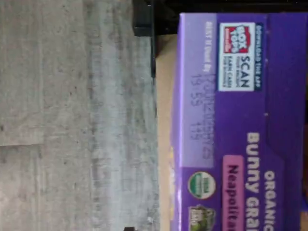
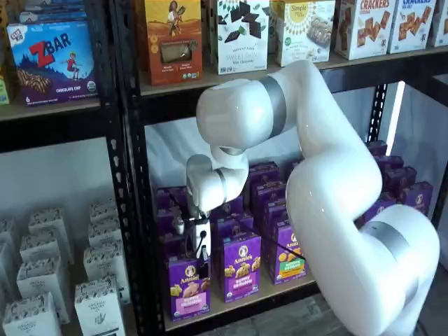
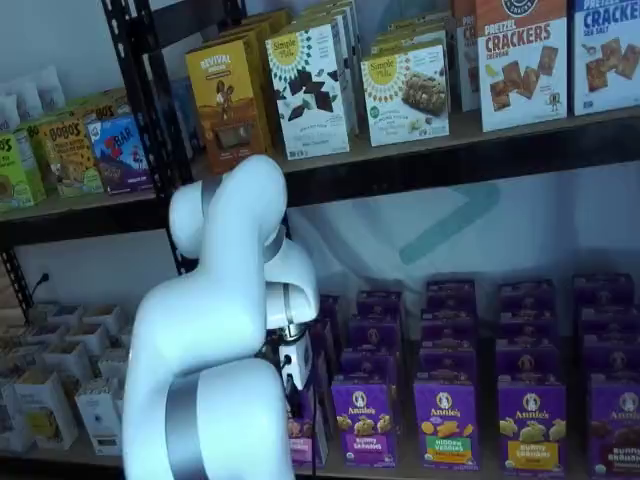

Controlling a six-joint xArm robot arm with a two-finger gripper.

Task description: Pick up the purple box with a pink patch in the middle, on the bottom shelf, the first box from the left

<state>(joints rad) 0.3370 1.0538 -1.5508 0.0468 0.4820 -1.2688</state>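
Observation:
The purple box (image 2: 187,288) stands upright at the left front of the bottom shelf (image 2: 241,309), with a pink panel across its lower front. In the wrist view its top and front (image 1: 240,125) fill one side, with a pink "Neapolitan" label. My gripper (image 2: 201,250) is down low beside the box at its right corner; only the white body and a dark finger show, so I cannot tell open from shut. In a shelf view the arm hides most of the box (image 3: 301,438), and the gripper (image 3: 296,368) sits right beside it.
A green-panel carton (image 2: 241,267) and a yellow-panel one (image 2: 288,253) stand right of the purple box, with more purple cartons behind. A black rack post (image 2: 133,210) is close on its left. White cartons (image 2: 42,280) fill the left bay. The grey floor (image 1: 72,120) lies below.

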